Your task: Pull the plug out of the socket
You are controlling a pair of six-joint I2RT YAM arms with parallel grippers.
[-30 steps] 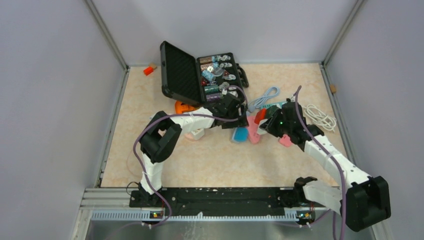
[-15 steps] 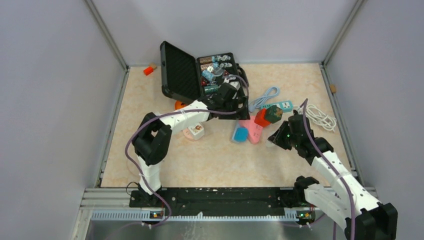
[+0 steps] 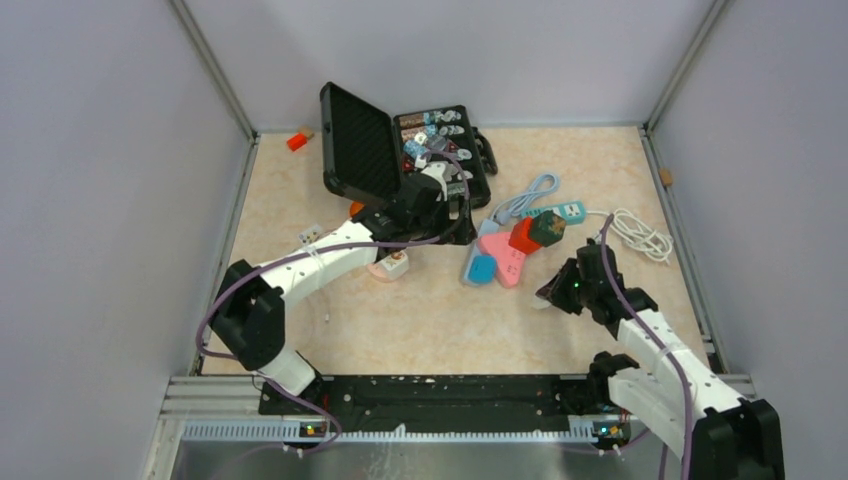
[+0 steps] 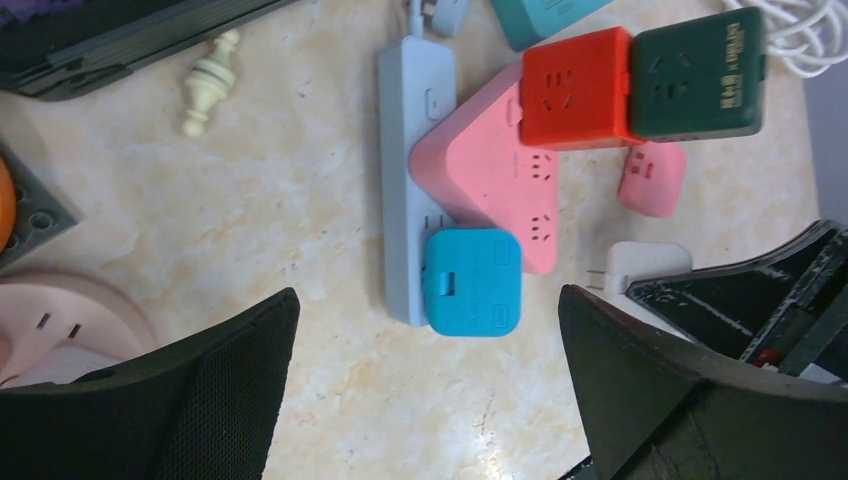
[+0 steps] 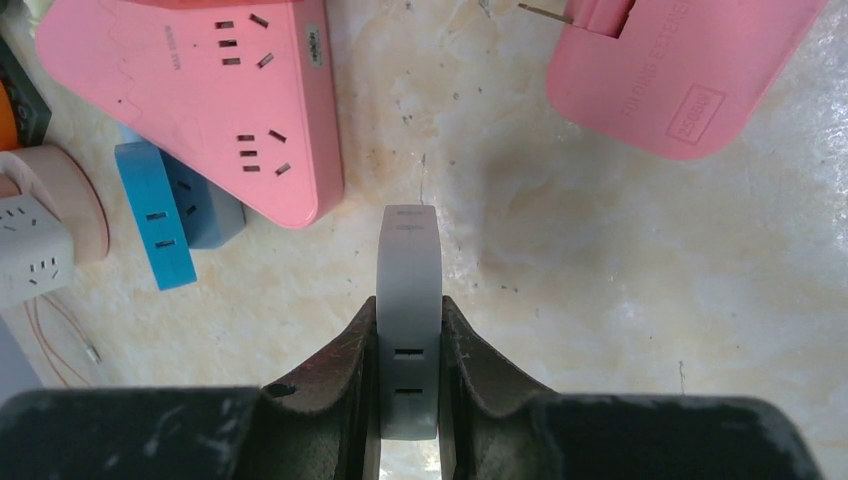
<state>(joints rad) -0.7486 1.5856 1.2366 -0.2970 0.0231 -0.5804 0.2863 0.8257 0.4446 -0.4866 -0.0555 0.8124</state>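
Both arms have pulled back from the pink triangular socket (image 3: 503,258). The left gripper (image 4: 428,300) has drawn away to its far left, by the black case (image 3: 365,150). Its fingers, narrower a second ago, now stand spread wide with nothing between them. The right gripper (image 5: 408,310) has retreated to the socket's near right, its fingers pinching the white plug (image 5: 408,255) by its flat sides. That plug is out of the socket and apart from it.

Against the socket's left edge lies a grey strip (image 4: 405,150) carrying a blue cube (image 4: 472,282). A red cube (image 4: 575,88) sits on the socket's far corner, with a green cube (image 4: 695,72) touching it. A small pink plug (image 5: 670,70) lies just right of the socket.
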